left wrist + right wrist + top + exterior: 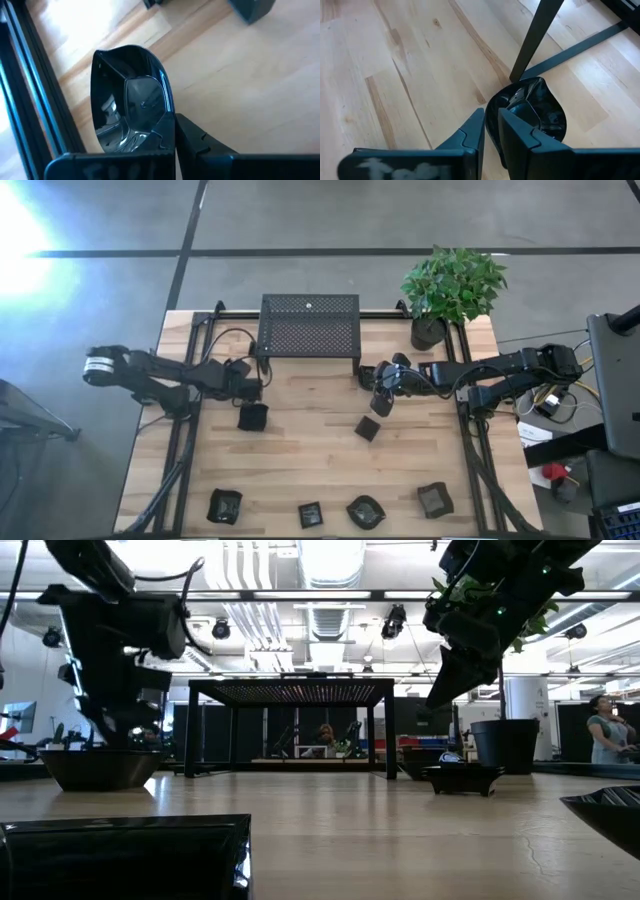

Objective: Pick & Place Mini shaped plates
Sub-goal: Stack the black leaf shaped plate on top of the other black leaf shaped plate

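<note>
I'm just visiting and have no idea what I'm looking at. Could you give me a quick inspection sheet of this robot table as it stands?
Surface: pale wooden table, dark metal rails along its sides.
Job's things: small glossy black plates; four in a row along the near edge, two more mid-table, one in the left gripper.
Clutter: black mesh stand at the far edge; potted plant at the far right corner.
Grippers: left gripper pinches the rim of a plate; right gripper is empty above another plate by the stand's leg.
Cables: black leads loop near the left arm; more by the right arm.
Surroundings: grey floor; a person far behind.
</note>
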{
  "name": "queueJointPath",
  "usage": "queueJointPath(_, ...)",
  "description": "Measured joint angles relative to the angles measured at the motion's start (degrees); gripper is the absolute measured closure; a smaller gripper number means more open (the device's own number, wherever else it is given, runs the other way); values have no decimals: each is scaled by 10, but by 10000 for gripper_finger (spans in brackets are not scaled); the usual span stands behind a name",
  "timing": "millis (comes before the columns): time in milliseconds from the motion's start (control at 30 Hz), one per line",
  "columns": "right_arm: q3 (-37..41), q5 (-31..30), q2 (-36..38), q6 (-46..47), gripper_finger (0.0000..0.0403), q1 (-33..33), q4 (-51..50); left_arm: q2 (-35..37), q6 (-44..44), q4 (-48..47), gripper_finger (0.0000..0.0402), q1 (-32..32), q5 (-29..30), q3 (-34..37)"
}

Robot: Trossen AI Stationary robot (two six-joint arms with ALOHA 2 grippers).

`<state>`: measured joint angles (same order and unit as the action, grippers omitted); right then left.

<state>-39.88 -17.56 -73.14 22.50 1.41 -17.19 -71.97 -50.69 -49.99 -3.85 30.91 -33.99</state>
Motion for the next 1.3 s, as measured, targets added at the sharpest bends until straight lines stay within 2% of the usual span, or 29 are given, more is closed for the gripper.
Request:
queueJointPath(300, 0, 0, 0, 0, 349, 0, 15, 0, -9, -47, 401, 55, 6, -61)
queueJointPath(500, 0, 44, 0, 0, 348, 0, 38, 0, -8, -51, 401, 146, 8, -106)
queueJointPath(600, 0, 65, 0, -3, 348, -2, 45, 0, 2, -51, 401, 203, 32, -134)
queueJointPath(733, 0, 141, 0, -16, 348, -4, 48, -1, 118, -24, 401, 285, 79, -166)
queueJointPath(833, 0, 200, 0, -24, 349, -12, 62, -13, 262, 39, 401, 341, 114, -180)
queueJointPath(900, 0, 209, 0, -29, 349, -25, 80, -28, 361, 97, 401, 364, 129, -185)
queueJointPath(1000, 0, 210, 0, -41, 349, -48, 117, -60, 476, 163, 401, 374, 135, -191)
queueJointPath(1133, 0, 194, 0, -75, 349, -82, 165, -118, 571, 174, 401, 374, 162, -209)
queueJointPath(1300, 0, 88, 0, -134, 349, -122, 215, -181, 652, 176, 401, 370, 221, -243)
